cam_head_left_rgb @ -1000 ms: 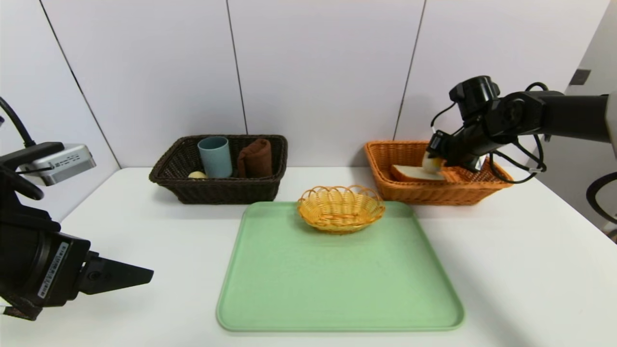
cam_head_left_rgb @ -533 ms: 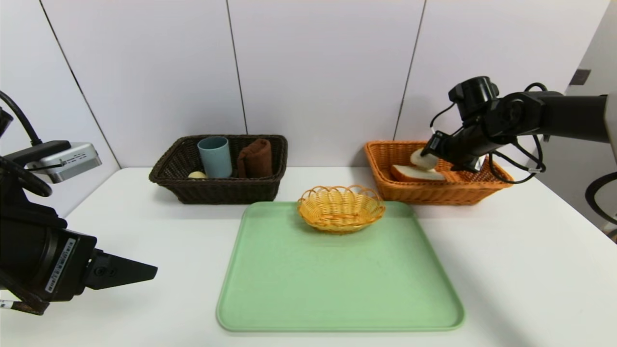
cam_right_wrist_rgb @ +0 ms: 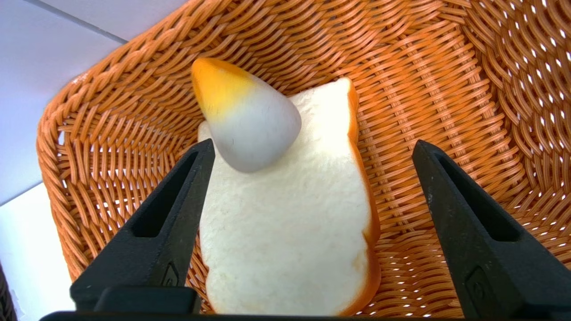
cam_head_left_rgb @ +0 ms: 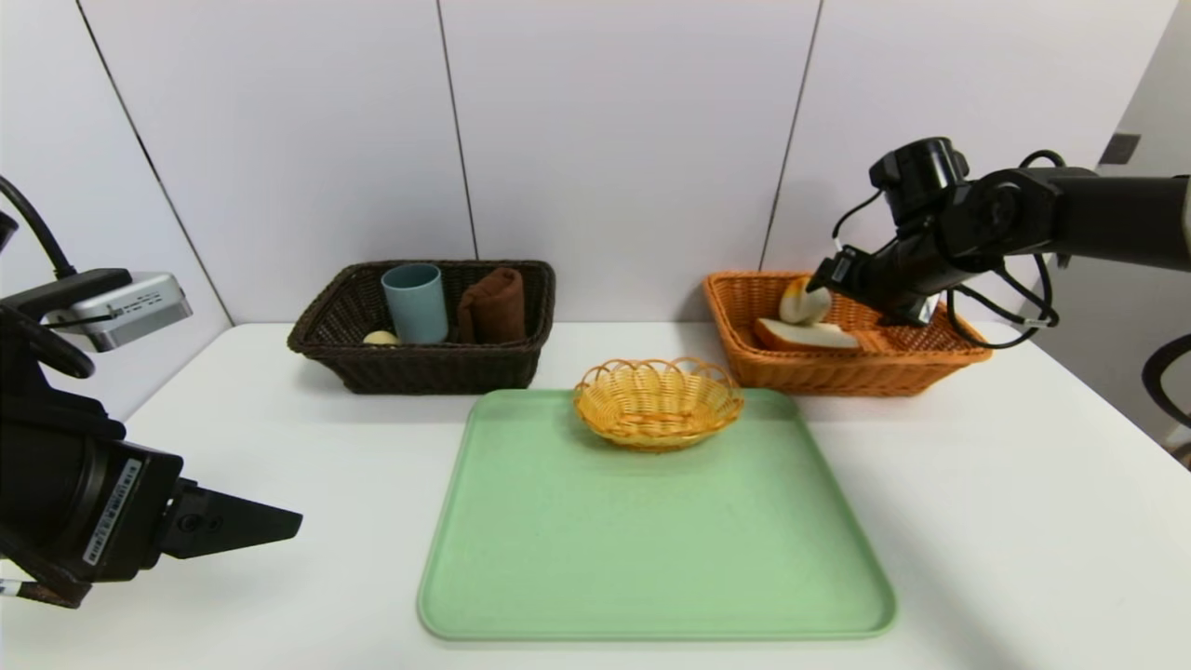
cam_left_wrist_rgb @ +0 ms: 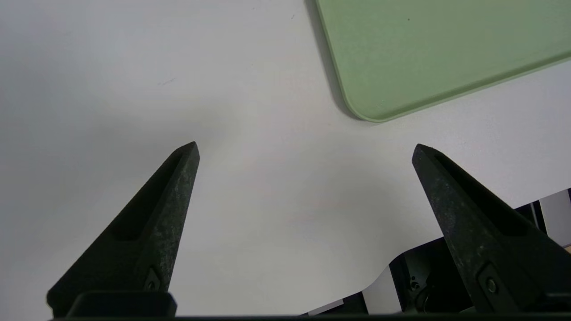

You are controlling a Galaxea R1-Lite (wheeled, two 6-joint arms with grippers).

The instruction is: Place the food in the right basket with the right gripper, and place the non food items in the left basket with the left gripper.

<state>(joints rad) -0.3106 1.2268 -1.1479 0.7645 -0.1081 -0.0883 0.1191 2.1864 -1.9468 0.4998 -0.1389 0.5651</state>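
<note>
Right end effector (cam_right_wrist_rgb: 312, 149) gapes around bun (cam_right_wrist_rgb: 247, 116).

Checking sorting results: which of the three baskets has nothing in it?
The small round yellow basket on the green tray. The dark brown basket holds a cup and towel; the orange basket holds bread and a bun.

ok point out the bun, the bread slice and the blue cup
bun (cam_right_wrist_rgb: 250, 118): right wrist view, its white side
bread slice (cam_right_wrist_rgb: 290, 232): right wrist view, its white face
blue cup (cam_head_left_rgb: 415, 302): head view, its outer wall
</note>
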